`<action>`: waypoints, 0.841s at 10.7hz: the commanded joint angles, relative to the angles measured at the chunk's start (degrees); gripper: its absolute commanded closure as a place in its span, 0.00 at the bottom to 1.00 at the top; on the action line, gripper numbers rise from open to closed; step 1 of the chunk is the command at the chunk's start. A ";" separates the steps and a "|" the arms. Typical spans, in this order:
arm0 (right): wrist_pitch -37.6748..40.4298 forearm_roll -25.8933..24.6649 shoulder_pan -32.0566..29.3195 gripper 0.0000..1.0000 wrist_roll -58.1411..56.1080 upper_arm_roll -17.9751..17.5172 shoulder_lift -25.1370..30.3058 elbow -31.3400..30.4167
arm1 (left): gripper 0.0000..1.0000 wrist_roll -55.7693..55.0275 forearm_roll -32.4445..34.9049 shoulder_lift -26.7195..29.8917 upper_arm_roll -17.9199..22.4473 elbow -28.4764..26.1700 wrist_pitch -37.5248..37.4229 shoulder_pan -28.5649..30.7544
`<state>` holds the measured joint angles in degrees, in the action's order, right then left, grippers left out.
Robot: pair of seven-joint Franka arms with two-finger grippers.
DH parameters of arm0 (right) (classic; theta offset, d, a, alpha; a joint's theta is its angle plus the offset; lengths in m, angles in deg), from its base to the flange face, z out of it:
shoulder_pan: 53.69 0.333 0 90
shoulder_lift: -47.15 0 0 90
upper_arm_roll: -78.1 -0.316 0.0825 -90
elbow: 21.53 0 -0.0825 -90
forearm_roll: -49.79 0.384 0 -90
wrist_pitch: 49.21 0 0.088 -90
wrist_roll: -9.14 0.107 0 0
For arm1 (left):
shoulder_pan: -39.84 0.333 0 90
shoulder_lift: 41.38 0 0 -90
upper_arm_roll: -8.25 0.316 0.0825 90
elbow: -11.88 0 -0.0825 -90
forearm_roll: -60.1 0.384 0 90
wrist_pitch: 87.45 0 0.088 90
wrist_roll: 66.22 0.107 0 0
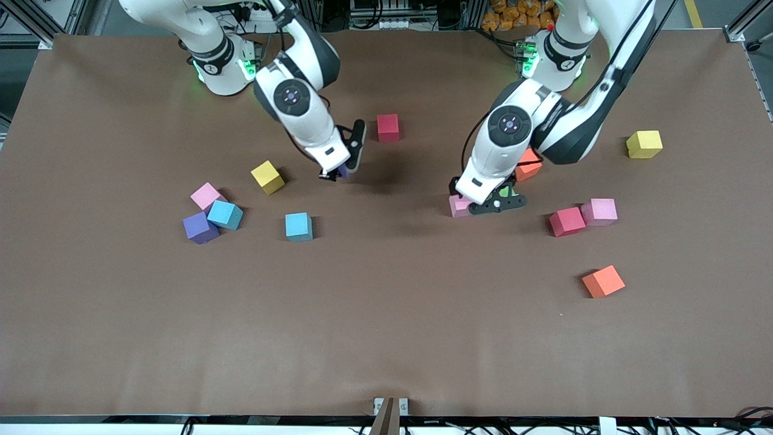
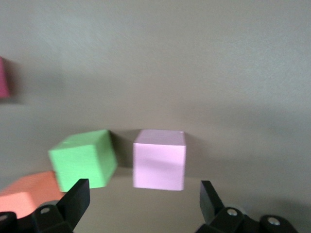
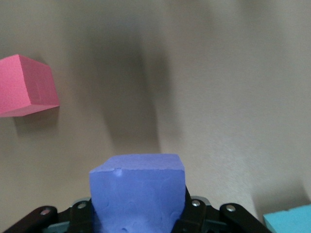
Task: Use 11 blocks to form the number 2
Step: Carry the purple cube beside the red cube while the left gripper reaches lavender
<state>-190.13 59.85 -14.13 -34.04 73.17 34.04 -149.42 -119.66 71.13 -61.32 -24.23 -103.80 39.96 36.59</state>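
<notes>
My right gripper (image 1: 339, 173) is shut on a purple block (image 3: 138, 191) and holds it above the table between a yellow block (image 1: 267, 177) and a red block (image 1: 388, 127). My left gripper (image 1: 474, 204) is open and high above a pink block (image 2: 159, 159), which lies ahead of its open fingers (image 2: 77, 199). A green block (image 2: 83, 159) and an orange block (image 1: 528, 166) sit close beside that pink block (image 1: 459, 206). No digit 2 shows in any view.
Pink (image 1: 207, 196), blue (image 1: 224, 214) and purple (image 1: 200, 228) blocks cluster toward the right arm's end, with a lone blue block (image 1: 298, 226) nearby. Red (image 1: 566, 222), pink (image 1: 599, 212), orange (image 1: 603, 281) and yellow (image 1: 644, 144) blocks lie toward the left arm's end.
</notes>
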 commanded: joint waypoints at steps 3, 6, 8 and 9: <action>-7.60 1.44 14.03 0.86 0.20 9.04 1.42 -7.54 | 0.00 -3.33 1.27 -4.75 1.71 0.98 3.02 -1.50; -15.14 9.87 20.54 0.86 -0.24 9.58 1.51 -12.63 | 0.00 -3.16 4.44 -6.16 1.72 0.98 3.11 -1.50; -17.62 14.44 24.85 0.87 -0.24 10.19 1.33 -14.49 | 0.00 -3.16 4.44 -7.39 1.81 0.98 5.12 -1.50; -19.37 14.90 27.04 0.87 -0.24 11.33 0.72 -14.93 | 0.00 -3.16 4.44 -8.18 1.81 0.98 5.57 -1.59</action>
<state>-207.47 72.58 9.86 -33.95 82.43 34.01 -162.62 -122.54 74.34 -67.98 -22.57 -103.54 44.39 35.36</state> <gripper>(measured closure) 0.445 0.000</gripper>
